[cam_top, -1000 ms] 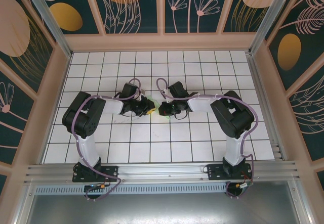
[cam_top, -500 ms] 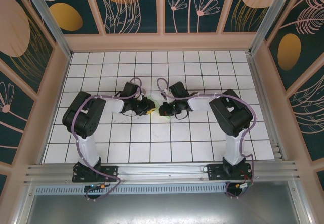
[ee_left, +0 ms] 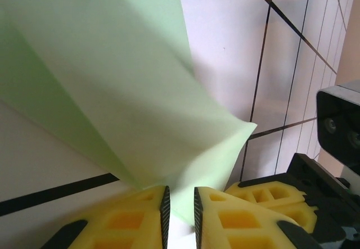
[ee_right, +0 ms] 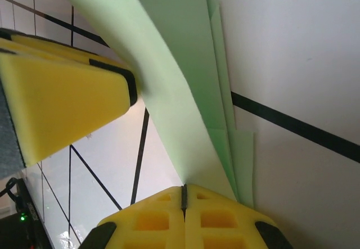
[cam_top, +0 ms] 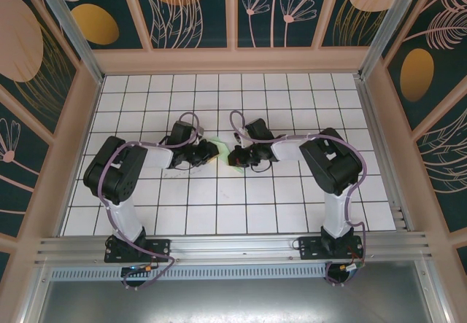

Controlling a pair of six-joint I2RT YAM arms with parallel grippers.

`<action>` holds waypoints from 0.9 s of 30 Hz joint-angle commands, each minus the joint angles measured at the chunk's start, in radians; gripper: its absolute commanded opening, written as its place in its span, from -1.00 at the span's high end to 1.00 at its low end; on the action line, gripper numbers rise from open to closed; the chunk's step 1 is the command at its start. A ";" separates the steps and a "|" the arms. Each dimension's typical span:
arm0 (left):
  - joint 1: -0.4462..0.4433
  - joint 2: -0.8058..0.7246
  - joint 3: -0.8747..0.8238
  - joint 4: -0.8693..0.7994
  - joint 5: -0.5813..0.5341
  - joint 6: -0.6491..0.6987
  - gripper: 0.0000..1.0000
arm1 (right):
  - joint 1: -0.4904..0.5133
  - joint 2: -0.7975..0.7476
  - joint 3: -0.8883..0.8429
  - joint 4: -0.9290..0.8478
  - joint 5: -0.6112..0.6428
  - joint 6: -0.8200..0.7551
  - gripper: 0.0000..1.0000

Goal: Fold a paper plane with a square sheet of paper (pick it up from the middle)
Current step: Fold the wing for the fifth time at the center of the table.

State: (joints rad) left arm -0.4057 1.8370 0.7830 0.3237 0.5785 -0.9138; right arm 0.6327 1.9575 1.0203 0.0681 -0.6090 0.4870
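Where the two arms meet mid-table (cam_top: 292,192), the top cam shows white tiles w/ black grid lines, teal leaf-print wall panels (cam_top: 197,9) on three sides, an aluminium rail (cam_top: 233,244) along the near edge, and purple cables (cam_top: 235,122) looping over both wrists. The wrists crowd the centre nose to nose, so from above most of the square sheet of paper (cam_top: 213,149) is covered; just a pale green scrap shows btwn them. In the left wrist cam the left gripper (ee_left: 180,197) has its yellow pads drawn in to a narrow slit, and a lower fold of the paper runs down into that slit, but it is not yet pinched there. The other arm's yellow fingers and black cam housing sit just beside, at the right edge. In the right wrist cam the right gripper (ee_right: 183,191) has its pads pressed flat together, clamped on the near edge of the paper, w/ the left arm's yellow finger just beside the sheet at left. The paper spans btwn the two grippers over the tiles. It's thin, plain mint green, no longer flat: folded into overlapping layers w/ sharp diagonal creases, one pointed corner jutting toward the right arm, and stepped layer edges along one side. Can't tell whether its far part touches the tiles.
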 commanded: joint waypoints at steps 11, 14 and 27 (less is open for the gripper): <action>-0.028 0.025 0.005 0.111 0.042 -0.014 0.62 | 0.004 0.039 -0.012 0.027 -0.016 0.064 0.91; -0.031 0.043 0.009 0.098 0.038 -0.010 0.64 | 0.004 0.038 -0.011 0.029 -0.018 0.062 0.91; -0.031 0.101 0.051 -0.148 -0.125 0.036 0.91 | 0.002 -0.003 -0.013 -0.052 -0.033 -0.019 0.91</action>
State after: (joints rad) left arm -0.4362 1.8919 0.8238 0.3088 0.5659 -0.9119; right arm 0.6327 1.9667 1.0199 0.0898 -0.6266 0.5163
